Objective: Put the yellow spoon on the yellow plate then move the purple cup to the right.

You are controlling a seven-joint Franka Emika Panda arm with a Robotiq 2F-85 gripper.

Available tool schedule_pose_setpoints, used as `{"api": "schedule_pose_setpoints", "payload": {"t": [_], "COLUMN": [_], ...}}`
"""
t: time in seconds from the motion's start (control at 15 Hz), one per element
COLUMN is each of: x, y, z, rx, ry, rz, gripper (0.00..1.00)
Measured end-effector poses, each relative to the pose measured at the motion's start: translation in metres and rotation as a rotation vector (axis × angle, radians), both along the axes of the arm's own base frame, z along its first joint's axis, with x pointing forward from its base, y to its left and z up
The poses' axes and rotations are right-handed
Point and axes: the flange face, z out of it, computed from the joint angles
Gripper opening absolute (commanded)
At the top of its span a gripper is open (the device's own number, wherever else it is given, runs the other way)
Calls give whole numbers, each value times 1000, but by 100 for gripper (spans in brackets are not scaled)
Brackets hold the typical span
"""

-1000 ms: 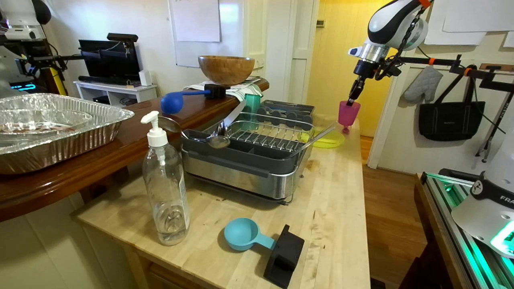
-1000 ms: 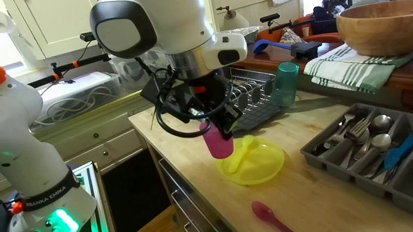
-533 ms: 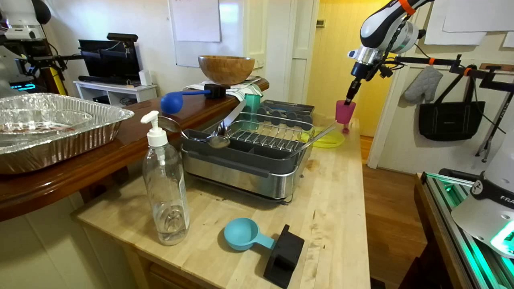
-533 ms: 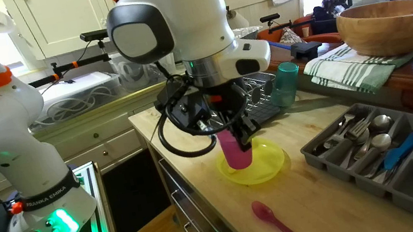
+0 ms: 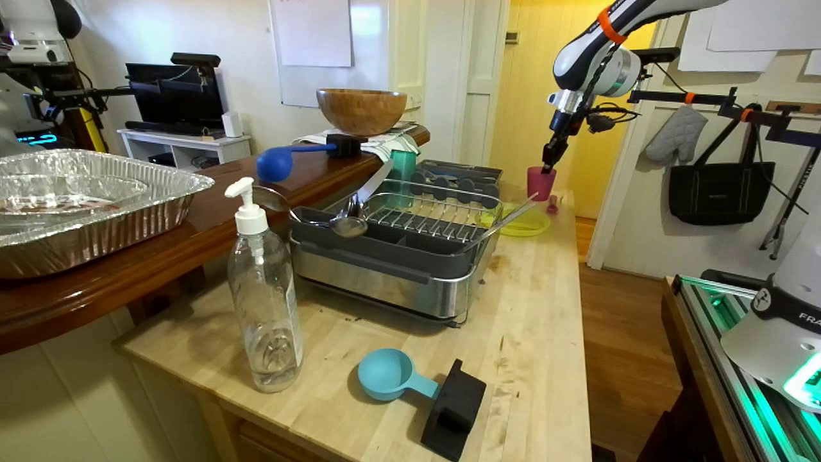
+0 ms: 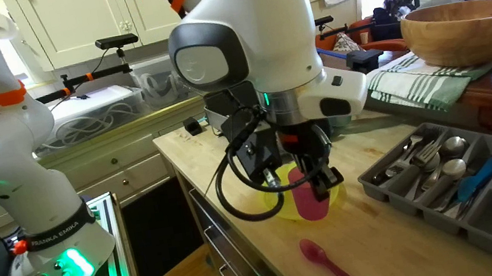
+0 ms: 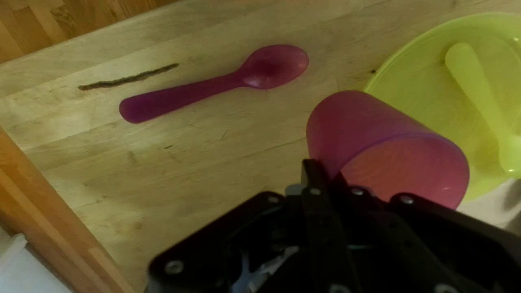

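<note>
The slim yellow plastic spoon [image 7: 484,101] lies on the round yellow-green plastic plate [image 7: 415,85]: that half looks done. My claw [image 7: 325,175] pinches the pink-magenta plastic cup [image 7: 372,126], seemingly aloft near the plate; I judge that setting it down rightward remains.

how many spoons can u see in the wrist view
2: a yellow spoon lying on the yellow plate, and a magenta spoon lying on the wooden tabletop. The magenta cup and the gripper block part of that view, so others may be hidden.
</note>
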Motion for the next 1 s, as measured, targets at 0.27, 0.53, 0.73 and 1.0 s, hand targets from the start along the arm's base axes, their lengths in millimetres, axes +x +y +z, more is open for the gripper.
{"api": "schedule_pose_setpoints", "payload": {"t": [0.27, 0.53, 0.73, 1.0], "x": [10, 16, 18, 15], "y": [-20, -35, -45, -57], "z": [-12, -21, -26, -31], "rx": [-6, -7, -7, -6], "ry": [19, 29, 34, 36], "rz": [-67, -120, -154, -192], "gripper": [1, 1, 1, 1]}}
